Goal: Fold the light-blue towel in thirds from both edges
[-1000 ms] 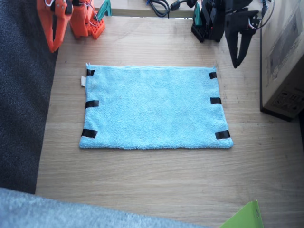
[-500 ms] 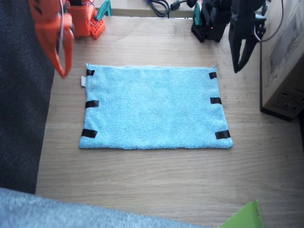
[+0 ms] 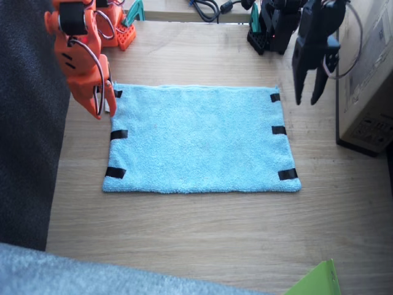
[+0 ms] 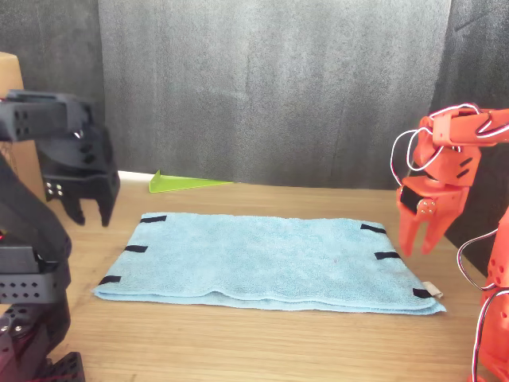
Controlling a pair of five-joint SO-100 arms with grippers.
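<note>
The light-blue towel point(image 3: 199, 138) point(image 4: 266, 259) lies spread flat on the wooden table point(image 3: 202, 239). Three black tape strips mark each short edge, one row by the right arm point(image 3: 118, 134) and one row by the left arm point(image 3: 279, 129). Its white tag point(image 4: 432, 288) sticks out at a corner. My orange right gripper point(image 3: 103, 110) point(image 4: 421, 243) hangs open just above the towel's corner near the tag, holding nothing. My black left gripper point(image 3: 308, 98) point(image 4: 90, 213) hovers open beside the opposite short edge, a little outside the corner strip.
A cardboard box point(image 3: 368, 74) stands close behind the left arm. Dark fabric point(image 3: 27, 123) borders the table beside the right arm. A greyish-blue fuzzy fabric point(image 3: 61, 273) and a green sheet point(image 3: 316, 279) lie at the near edge. Cables point(image 3: 206, 7) sit at the far edge.
Both arms have come forward and down from their rest poses toward the towel's short edges. The right gripper now reaches the tag corner. The towel has not moved.
</note>
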